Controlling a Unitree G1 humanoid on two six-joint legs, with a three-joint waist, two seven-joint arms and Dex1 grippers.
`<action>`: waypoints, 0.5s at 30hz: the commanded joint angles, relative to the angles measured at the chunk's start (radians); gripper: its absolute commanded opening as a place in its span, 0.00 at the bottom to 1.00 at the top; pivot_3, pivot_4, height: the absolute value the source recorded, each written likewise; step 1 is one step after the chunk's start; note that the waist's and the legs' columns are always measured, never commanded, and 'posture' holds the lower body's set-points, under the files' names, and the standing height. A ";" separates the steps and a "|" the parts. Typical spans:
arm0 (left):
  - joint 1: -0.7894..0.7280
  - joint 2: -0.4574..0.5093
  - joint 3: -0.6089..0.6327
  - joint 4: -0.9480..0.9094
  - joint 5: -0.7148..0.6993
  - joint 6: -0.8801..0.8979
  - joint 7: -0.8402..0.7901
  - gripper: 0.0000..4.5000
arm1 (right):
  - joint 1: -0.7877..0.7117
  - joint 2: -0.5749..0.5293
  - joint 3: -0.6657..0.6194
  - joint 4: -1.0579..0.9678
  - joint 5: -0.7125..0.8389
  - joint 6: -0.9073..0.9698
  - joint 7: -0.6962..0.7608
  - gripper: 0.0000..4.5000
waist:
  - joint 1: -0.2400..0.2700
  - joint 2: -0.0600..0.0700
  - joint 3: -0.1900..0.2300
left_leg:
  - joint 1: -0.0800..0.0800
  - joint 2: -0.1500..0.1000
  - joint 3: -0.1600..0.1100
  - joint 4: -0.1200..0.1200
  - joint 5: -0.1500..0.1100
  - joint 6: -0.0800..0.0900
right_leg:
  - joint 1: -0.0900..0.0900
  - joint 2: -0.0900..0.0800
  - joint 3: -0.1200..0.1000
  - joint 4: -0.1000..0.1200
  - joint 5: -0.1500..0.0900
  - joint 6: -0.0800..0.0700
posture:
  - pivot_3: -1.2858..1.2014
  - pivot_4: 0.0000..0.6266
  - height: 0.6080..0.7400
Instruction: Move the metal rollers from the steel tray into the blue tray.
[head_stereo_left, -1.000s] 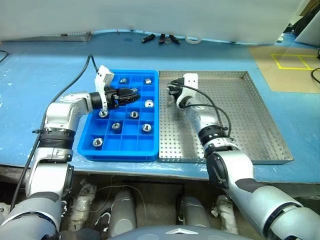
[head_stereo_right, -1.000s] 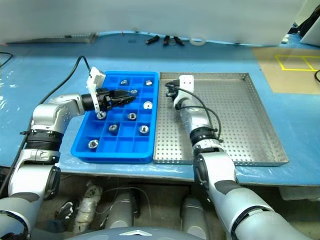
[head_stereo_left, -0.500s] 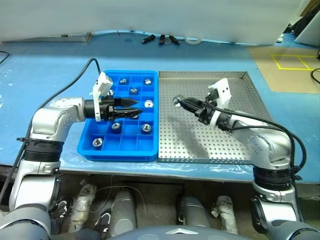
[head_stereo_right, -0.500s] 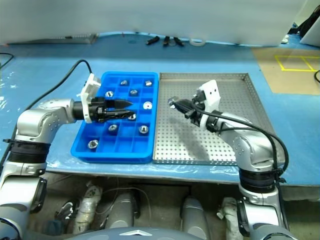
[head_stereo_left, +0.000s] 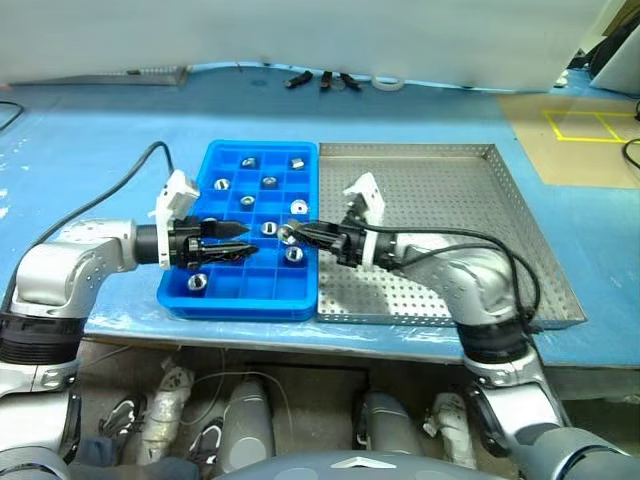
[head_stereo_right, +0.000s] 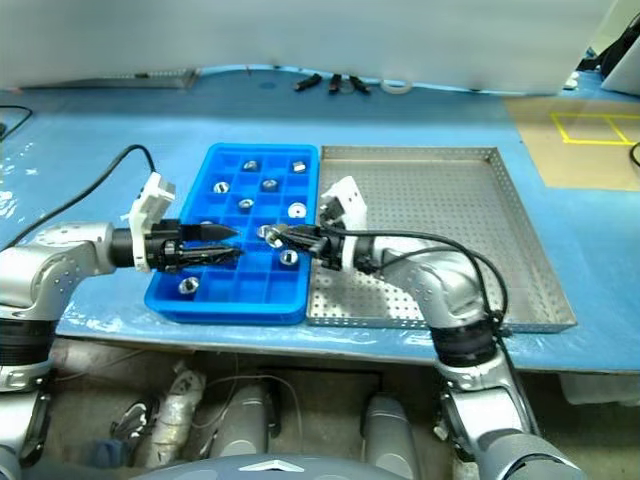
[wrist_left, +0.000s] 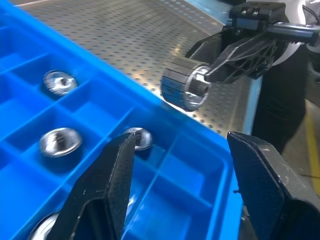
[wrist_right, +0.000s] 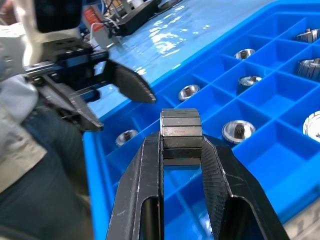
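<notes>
The blue tray (head_stereo_left: 212, 300) lies left of the steel tray (head_stereo_left: 470, 190), and several metal rollers (head_stereo_left: 298, 207) sit in its compartments. My right gripper (head_stereo_left: 292, 233) reaches left over the blue tray's right-hand columns. It is shut on one metal roller (wrist_right: 181, 132), which is clamped between both fingers (wrist_right: 142, 170). My left gripper (head_stereo_left: 246, 240) hovers open and empty over the tray's front-left part, pointing at the right gripper. The held roller (wrist_left: 185, 89) hangs just beyond the left gripper's fingertips (wrist_left: 125, 150).
Small black tools (head_stereo_left: 325, 77) and a tape ring (head_stereo_left: 386, 81) lie at the table's far edge. A black cable (head_stereo_left: 125, 185) trails from my left wrist across the blue table cover. A brown board with yellow lines (head_stereo_left: 585, 122) sits at the far right.
My right gripper has swung left from above the steel tray to over the blue tray, carrying the roller. My left gripper has drawn back toward the tray's front left, still open.
</notes>
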 joint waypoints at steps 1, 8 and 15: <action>0.018 0.033 0.087 -0.018 -0.018 -0.005 0.040 0.68 | -0.048 0.032 0.034 0.076 -0.052 -0.086 0.016 0.15 | 0.005 0.000 0.000 | -0.002 0.000 0.000 0.000 0.000 0.000 | -0.002 0.000 0.000 0.000 0.000 0.000 | 0.53 0.24 1.00; 0.116 0.054 0.165 -0.101 -0.064 0.020 0.092 0.68 | -0.050 0.020 0.074 0.073 -0.006 -0.003 0.118 0.15 | 0.033 0.000 0.000 | -0.006 -0.001 -0.003 0.000 -0.001 0.002 | -0.002 0.000 -0.004 -0.001 0.001 0.001 | 0.55 0.24 1.00; 0.163 0.061 0.186 -0.145 -0.098 0.036 0.121 0.68 | -0.027 0.031 0.036 0.033 0.136 0.174 0.162 0.15 | 0.039 -0.001 0.000 | -0.004 -0.001 -0.003 0.000 0.001 -0.001 | -0.001 0.000 -0.003 0.000 0.000 0.000 | 0.56 0.24 1.00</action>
